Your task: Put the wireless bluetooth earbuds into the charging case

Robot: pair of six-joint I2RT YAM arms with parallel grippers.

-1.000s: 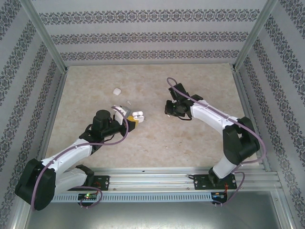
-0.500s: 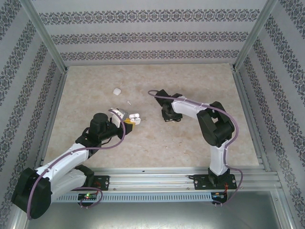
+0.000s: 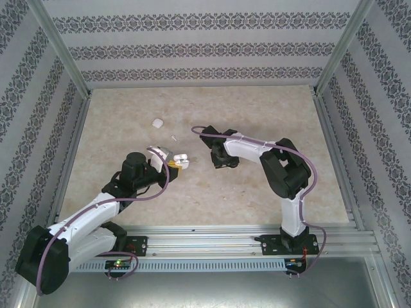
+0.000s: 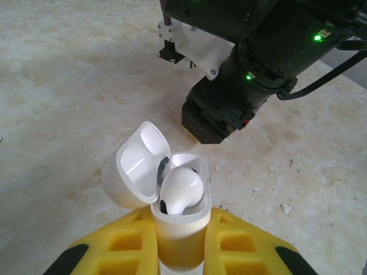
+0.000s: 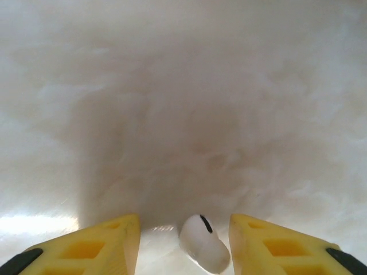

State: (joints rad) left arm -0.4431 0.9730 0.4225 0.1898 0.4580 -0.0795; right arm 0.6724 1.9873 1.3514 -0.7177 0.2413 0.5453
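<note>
- The table (image 5: 183, 86) is lying under the right gripper (image 5: 183, 224), which is standing parted.
- The left gripper (image 4: 180, 243) is clamping the open case (image 4: 179, 226), with one earbud (image 4: 182, 184) sitting inside.
- A second earbud (image 5: 203, 245) is lying untouched between the right jaws; closing off-centre risks flicking it away.

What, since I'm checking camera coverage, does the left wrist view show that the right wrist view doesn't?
Left wrist view: the left gripper clamping the open charging case, one earbud seated inside, the right arm beyond. Right wrist view: the right gripper open, a loose earbud between its fingers. Both: the pale marbled table and yellow fingertips.
</note>
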